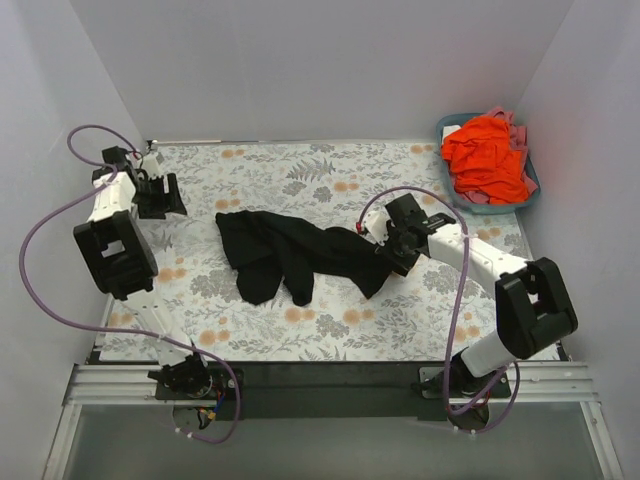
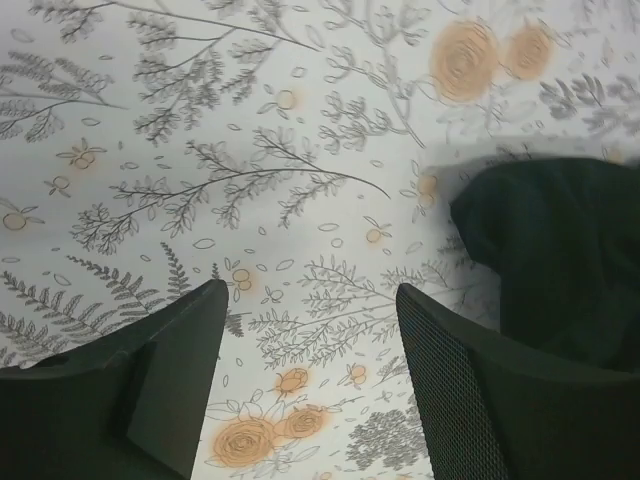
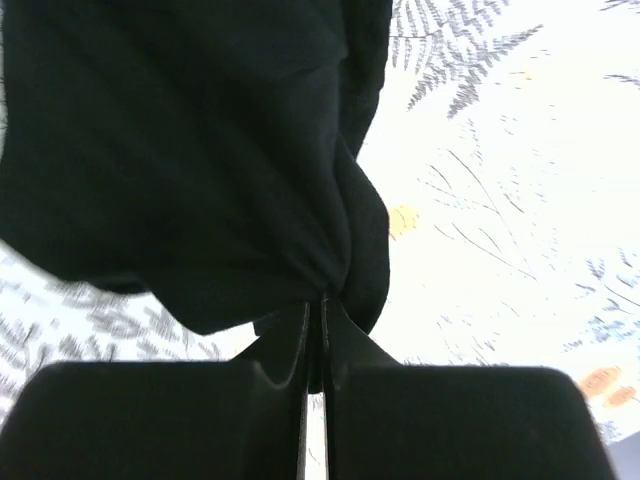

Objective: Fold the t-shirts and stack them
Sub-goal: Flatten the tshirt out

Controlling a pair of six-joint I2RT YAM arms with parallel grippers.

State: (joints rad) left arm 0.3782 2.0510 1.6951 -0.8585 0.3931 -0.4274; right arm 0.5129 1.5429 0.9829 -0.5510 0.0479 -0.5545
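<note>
Status: left claw (image 1: 160, 195) hangs over bare desk (image 1: 300, 165), fingers (image 2: 150, 390) spread, nothing between them. Black t-shirt (image 1: 290, 255) lies to its right, apart from it; the left wrist view catches only one rounded lobe of the cloth, off the right finger.

Shirt is not flat. It is a long crumpled heap with overlapping folds and two tongues of cloth trailing toward the near edge. Fabric is matte, limp and soft, with no visible print.

Right claw (image 1: 392, 258) sits at the heap's right end, jaws pressed together on a gathered pinch of the black cloth. Its wrist view shows the fabric puckering into the closed tips. I cannot tell which part of the shirt this is, or whether one layer or several are caught.

Beyond and to the right of that claw is the teal basket (image 1: 533, 192), rigid plastic. It holds the orange-red shirt (image 1: 485, 160), bunched, with pink cloth (image 1: 516, 128) at its edges.

Judgement: the step in hand is opening the black shirt out flat before any fold.
- Left claw should take the heap's far-left edge, low and on a single layer.
- Draw the two claws apart slowly and keep the cloth just off the desk, so hidden folds drop out.
- Desk cover is a smooth floral print, so cloth should slide on it rather than snag.
- Risk: a thick pinch may slip or drag the whole heap.
</note>
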